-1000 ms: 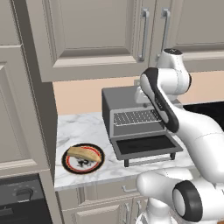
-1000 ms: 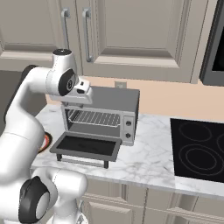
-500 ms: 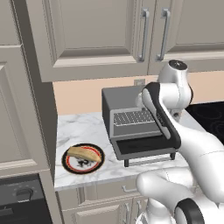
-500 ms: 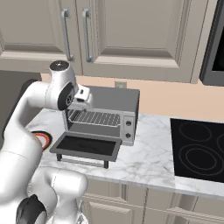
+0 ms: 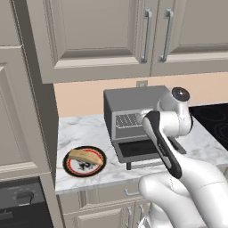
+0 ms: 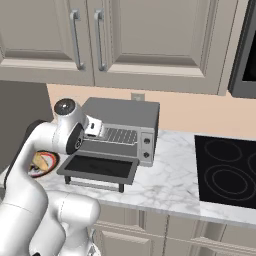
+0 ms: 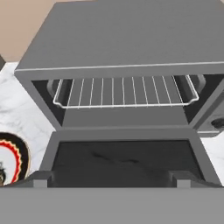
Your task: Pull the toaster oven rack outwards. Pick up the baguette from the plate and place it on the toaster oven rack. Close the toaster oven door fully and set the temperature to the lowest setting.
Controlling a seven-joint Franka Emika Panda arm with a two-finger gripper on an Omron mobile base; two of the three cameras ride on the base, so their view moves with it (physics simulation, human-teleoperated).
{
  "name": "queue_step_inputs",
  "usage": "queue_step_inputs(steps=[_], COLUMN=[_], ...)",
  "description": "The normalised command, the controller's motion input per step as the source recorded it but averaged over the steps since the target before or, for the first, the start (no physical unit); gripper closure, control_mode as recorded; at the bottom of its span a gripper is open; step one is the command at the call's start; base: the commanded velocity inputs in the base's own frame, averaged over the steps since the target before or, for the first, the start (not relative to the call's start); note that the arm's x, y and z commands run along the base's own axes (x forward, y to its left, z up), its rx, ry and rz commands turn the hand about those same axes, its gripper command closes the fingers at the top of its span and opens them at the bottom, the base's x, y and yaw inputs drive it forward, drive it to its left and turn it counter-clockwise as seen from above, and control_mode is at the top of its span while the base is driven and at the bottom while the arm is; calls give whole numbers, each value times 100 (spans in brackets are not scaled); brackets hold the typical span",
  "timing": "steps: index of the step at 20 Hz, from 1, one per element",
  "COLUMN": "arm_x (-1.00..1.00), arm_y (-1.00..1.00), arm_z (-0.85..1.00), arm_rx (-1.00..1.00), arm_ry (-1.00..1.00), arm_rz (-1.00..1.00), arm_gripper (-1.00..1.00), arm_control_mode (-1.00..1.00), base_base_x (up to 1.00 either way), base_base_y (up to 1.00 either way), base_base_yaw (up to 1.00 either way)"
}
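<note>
Toaster oven (image 5: 133, 100) stood on the marble counter (image 5: 84, 129) beneath the wall cabinets (image 5: 98, 35), toaster oven door (image 6: 100, 167) folded down flat toward the near side. From the left base view: plate (image 5: 67, 165) lay left of the oven and close beside it, near the counter's front edge, with the baguette (image 5: 85, 155) lying across it; white arm hid the right half of the oven front. From the right base view: silver side panel with knobs (image 6: 146, 145) seen at the oven's right end, black cooktop (image 6: 227, 170) further right, and plate (image 6: 50, 165) partly hidden behind the arm, a good piece of bread (image 6: 40, 161) showing. Gripper (image 6: 98, 130) held just in front of the open cavity at rack height, touching nothing, jaws spread wide with nothing between them. From the hand view: toaster oven rack (image 7: 124, 91) seen plainly, its front edge sitting inside the cavity mouth above the lowered door (image 7: 124, 157); orange-red rim of the plate (image 7: 19, 159) caught at the left edge.
</note>
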Motion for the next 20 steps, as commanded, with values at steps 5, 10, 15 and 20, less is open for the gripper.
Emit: queue_step_inputs(steps=[5, 10, 15, 20], arm_x=[10, 27, 38, 8], arm_y=[0, 0, 0, -1], arm_z=[-25, -27, -18, -1], arm_rx=[0, 0, 0, 0], arm_ry=[0, -1, 0, -8], arm_rz=[-1, 0, -2, -2], arm_gripper=[-100, -100, -100, -100], arm_control_mode=[-100, -100, -100, -100], base_base_x=[0, 0, 0, 0], base_base_y=[0, 0, 0, 0], base_base_yaw=[0, 0, 0, 0])
